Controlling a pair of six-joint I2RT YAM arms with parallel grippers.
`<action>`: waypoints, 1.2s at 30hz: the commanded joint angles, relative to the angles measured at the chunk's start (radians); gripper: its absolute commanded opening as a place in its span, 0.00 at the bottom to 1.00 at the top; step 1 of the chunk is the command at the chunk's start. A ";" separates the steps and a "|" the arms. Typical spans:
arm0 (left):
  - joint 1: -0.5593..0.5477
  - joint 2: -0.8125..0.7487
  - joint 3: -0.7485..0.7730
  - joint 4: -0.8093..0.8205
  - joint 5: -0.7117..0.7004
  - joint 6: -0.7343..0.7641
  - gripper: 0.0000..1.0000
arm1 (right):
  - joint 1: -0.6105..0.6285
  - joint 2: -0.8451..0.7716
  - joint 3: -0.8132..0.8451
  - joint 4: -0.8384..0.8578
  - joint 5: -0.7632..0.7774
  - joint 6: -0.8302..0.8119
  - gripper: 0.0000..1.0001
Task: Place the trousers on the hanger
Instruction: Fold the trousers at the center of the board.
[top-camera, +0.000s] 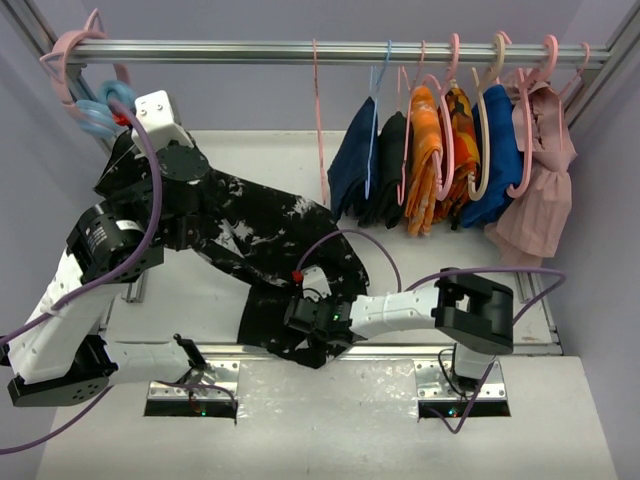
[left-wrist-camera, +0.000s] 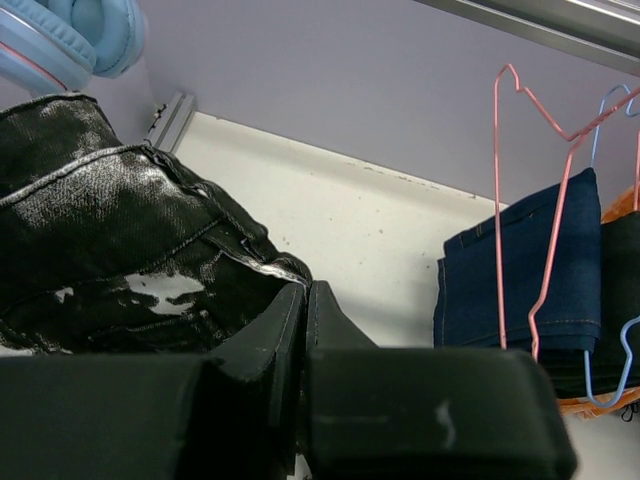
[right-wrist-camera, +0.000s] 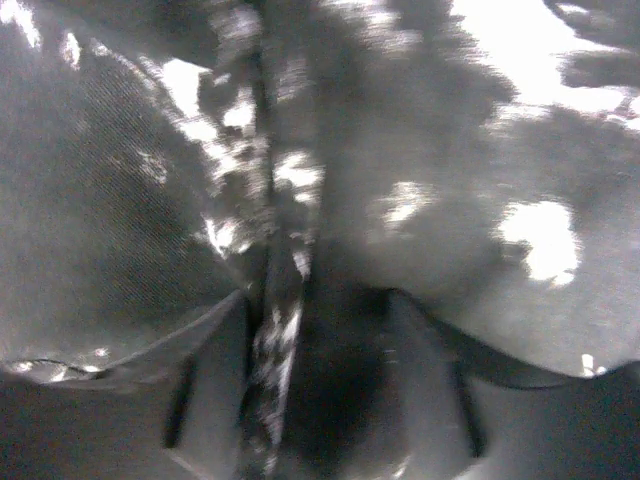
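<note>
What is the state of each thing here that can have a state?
trousers: partly on the table, one end held up.
hanger: empty, hanging on the rail.
left tool: shut on the trousers' edge.
right tool: open, astride a trousers fold.

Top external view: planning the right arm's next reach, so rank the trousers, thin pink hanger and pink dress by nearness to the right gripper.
1. trousers, at the right gripper.
2. thin pink hanger, on the rail behind it.
3. pink dress, far right.
</note>
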 joint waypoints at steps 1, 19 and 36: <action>0.007 -0.031 0.061 0.080 -0.046 0.032 0.00 | -0.073 -0.005 -0.182 -0.001 -0.081 0.030 0.00; 0.079 -0.039 -0.080 0.027 -0.248 -0.093 0.00 | -0.290 -0.809 0.140 -0.958 0.187 -0.306 0.00; 0.488 -0.160 -0.700 0.026 0.138 -0.591 0.00 | -0.312 -0.881 0.235 -0.948 0.002 -0.758 0.00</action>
